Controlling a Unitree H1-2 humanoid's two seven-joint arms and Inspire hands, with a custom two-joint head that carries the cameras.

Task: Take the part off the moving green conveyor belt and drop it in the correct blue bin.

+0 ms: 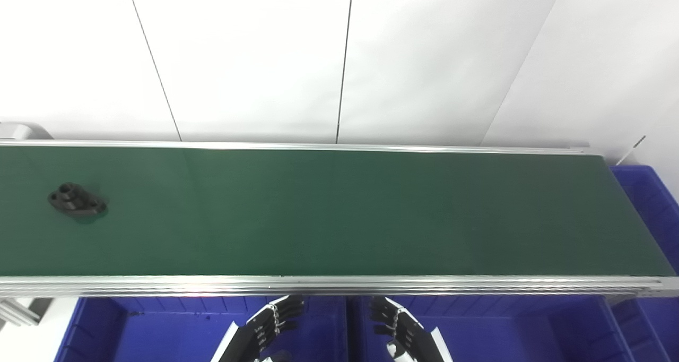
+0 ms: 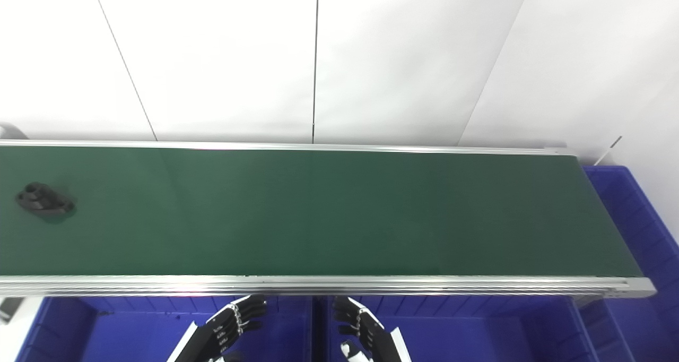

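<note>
Black plastic part w/ a flat oblong flange and a raised boss, holes in it (image 1: pixel 77 200), sat on the dark green conveyor belt (image 1: pixel 339 213) at the far left end, roughly mid-width btwn the back and front aluminium rails. Long axis ran approx along the belt, tilted a bit, left end further back than right end.

Both hands were low, below the front rail, hovering over the blue plastic bins under the belt's near edge. Left hand, black fingers on white shell (image 1: pixel 268 322), was over the left blue bin (image 1: pixel 159 330); right hand, same build (image 1: pixel 395 325), over the middle blue bin (image 1: pixel 504 330). A third blue bin (image 1: pixel 644 197) sat off the belt's right end.

Fingers on both: loosely spread, slightly curled, holding nothing. Neither touched belt or part.

Key relation: part lay well apart from both hands, up-left of them and across the front rail. Left hand was clearly nearer, so imo it's the pick hand. Belt direction can't be read from a single moment. If it runs left→right, part would come toward the left hand; better to wait and intercept than chase. Grasp prob across the short width of the flange, fingers straddling the boss.

Which bin is "correct": can't tell, no labels visible.
</note>
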